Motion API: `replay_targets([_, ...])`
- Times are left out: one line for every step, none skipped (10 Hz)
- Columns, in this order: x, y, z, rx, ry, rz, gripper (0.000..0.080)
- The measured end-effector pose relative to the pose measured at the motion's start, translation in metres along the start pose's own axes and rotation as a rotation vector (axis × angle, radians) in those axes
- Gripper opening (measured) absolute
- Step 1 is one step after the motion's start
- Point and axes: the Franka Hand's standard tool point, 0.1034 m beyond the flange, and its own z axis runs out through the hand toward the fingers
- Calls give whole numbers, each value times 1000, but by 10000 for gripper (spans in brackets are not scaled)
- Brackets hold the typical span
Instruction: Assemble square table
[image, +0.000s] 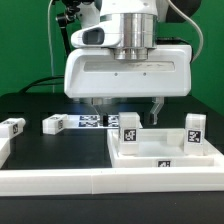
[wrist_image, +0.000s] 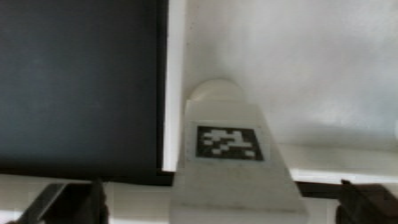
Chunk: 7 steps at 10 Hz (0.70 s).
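Observation:
The square table's white slab (image: 165, 152) lies at the exterior view's right, and two short white legs stand upright on it. My gripper (image: 128, 108) hangs open right over the nearer-left one (image: 128, 131). The other leg (image: 193, 130) stands toward the right. In the wrist view that leg (wrist_image: 226, 140), with its black-and-white tag facing the camera, rises between my two dark fingers (wrist_image: 64, 205), with a gap on each side. The slab surface (wrist_image: 311, 80) shows pale behind it. Two more legs (image: 12, 127) (image: 52, 123) lie loose on the black table at the left.
The marker board (image: 90, 122) lies flat on the black table behind the slab's left corner. A long white border rail (image: 100, 181) runs along the front edge. Green backdrop stands behind the arm.

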Motion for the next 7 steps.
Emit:
replay_targets([1, 2, -1, 0, 1, -39, 649])
replay_targets([2, 3, -2, 1, 1, -39, 619])
replay_targets([1, 2, -1, 1, -1, -39, 619])
replay_targets([1, 3, -1, 1, -1, -39, 440])
replay_targets([1, 2, -1, 2, -1, -25, 291])
replay_targets([1, 2, -1, 2, -1, -12, 291])
replay_targets([1, 2, -1, 2, -1, -8, 291])
